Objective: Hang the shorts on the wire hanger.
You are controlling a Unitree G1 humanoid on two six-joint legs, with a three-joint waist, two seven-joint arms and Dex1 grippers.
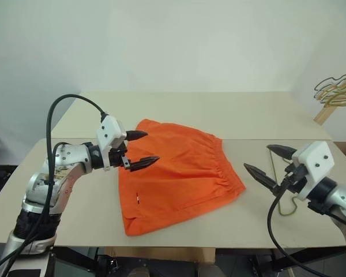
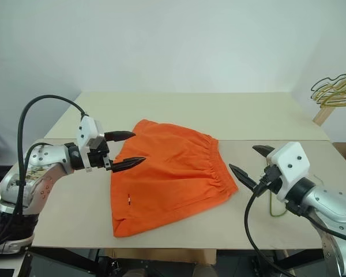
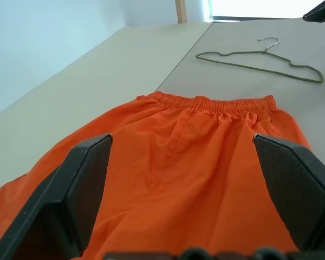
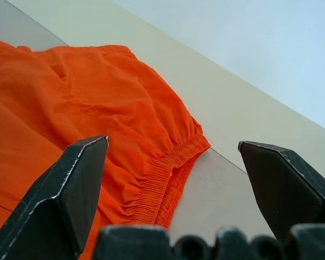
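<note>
Both pincers have their two black fingers spread wide apart, and they hold nothing. The left pincer [image 1: 139, 149] hangs over the left edge of the shorts [image 1: 176, 173], up in the air, pointing across them toward the right. The right pincer [image 1: 268, 163] hangs just past the gathered waistband side of the shorts, pointing back toward them, a little above the worktop [image 1: 230, 115].

The left wrist view shows something the eye views mostly hide: the whole wire hanger [image 3: 258, 59], thin and dull green-gold, lying flat on the worktop beyond the waistband, with its hook curled at the far side. In the eye views the right arm covers most of it, and just a small loop of wire [image 2: 277, 202] peeks out under that arm. The right wrist view shows the waistband close up, all bunched and wrinkly, between the spread fingers [image 4: 65, 189].

The orange shorts lie flat in the middle of the worktop, between the two pincers, with a tiny white mark [image 1: 138, 198] near the front edge. Both arms are bent at the elbow and reach inward from the sides.

A bunch of gold hangers [image 1: 337, 89] hangs at the far right, well apart from everything else
</note>
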